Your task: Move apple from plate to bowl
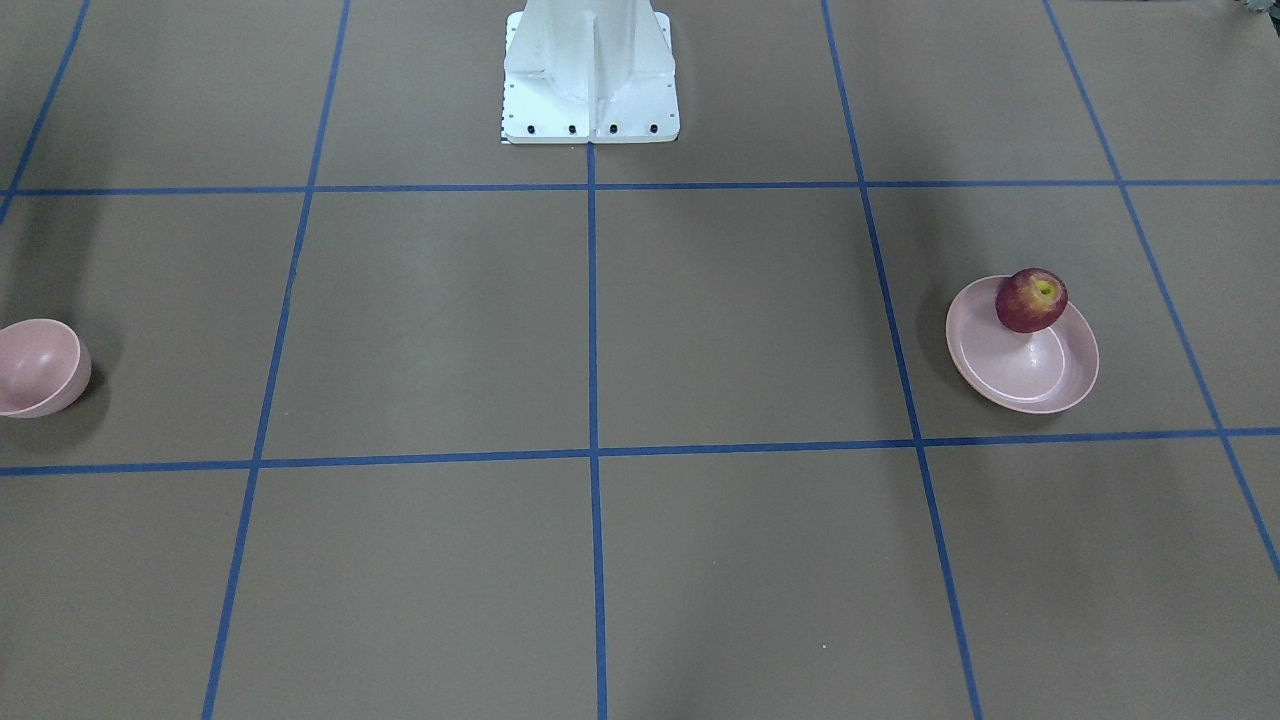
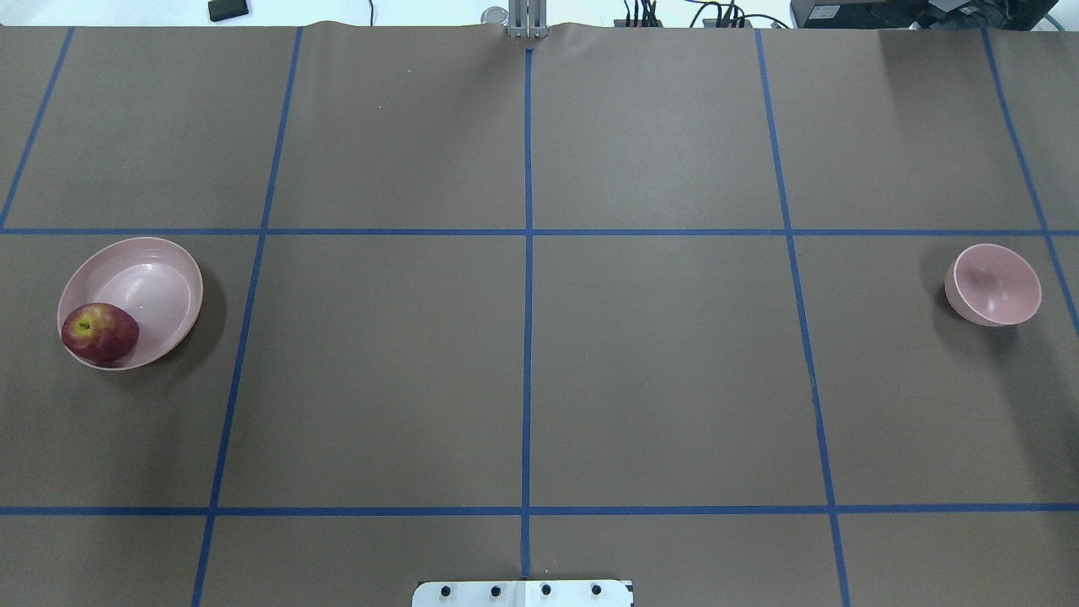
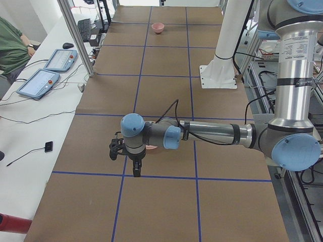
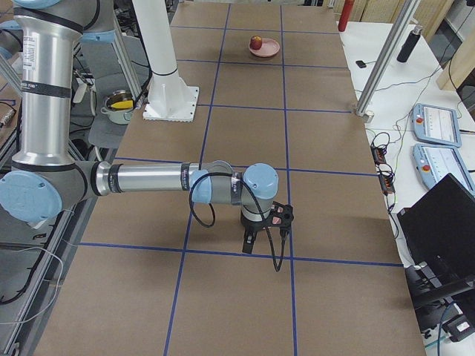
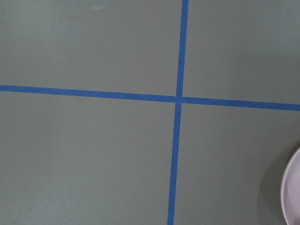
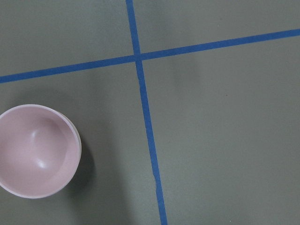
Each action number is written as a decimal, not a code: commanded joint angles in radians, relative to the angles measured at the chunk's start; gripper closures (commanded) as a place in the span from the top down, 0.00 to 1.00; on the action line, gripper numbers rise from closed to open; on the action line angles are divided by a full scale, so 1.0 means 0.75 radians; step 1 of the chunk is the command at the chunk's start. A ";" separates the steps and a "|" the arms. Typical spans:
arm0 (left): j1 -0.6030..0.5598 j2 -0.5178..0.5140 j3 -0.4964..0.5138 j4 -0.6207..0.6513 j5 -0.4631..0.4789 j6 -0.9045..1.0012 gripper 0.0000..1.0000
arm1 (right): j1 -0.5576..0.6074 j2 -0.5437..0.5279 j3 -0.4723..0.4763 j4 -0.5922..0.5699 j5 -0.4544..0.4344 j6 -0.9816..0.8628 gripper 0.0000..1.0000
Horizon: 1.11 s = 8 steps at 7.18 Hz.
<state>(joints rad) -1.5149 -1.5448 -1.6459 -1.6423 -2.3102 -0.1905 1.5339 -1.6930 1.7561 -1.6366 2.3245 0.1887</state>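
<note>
Exterior left view: left fingers (image 3: pixel 135 170) are pointing down over the table (image 2: pixel 657 379), and I cannot tell their spacing; the forearm is lying level. Right fingers (image 4: pixel 249 243) likewise. The glossy dark-red apple (image 2: pixel 99 332) is sitting at the smooth, shallow pink plate's (image 2: pixel 160 278) robot-side edge; the deep hemispherical pink bowl (image 2: pixel 995 291) is standing well apart.

In the overhead view we see the dark-red apple (image 2: pixel 99 332) at middle left, its yellow-green stem dimple facing up. It sits inside the lower-left rim of the wide, shallow pale-pink plate (image 2: pixel 160 278). Well apart, at middle right, we find the small deep pink bowl (image 2: pixel 995 285), its mouth facing up.
</note>
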 commanded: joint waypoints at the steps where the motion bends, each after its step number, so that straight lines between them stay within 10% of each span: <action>1: 0.001 0.000 -0.002 -0.001 0.000 -0.002 0.99 | 0.000 -0.003 0.005 0.002 -0.001 0.000 1.00; 8: 0.001 -0.002 -0.012 0.001 0.002 -0.012 0.99 | 0.019 0.001 0.021 0.004 -0.001 0.000 1.00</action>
<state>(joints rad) -1.5141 -1.5454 -1.6512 -1.6414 -2.3087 -0.1947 1.5456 -1.6954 1.7707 -1.6349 2.3239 0.1887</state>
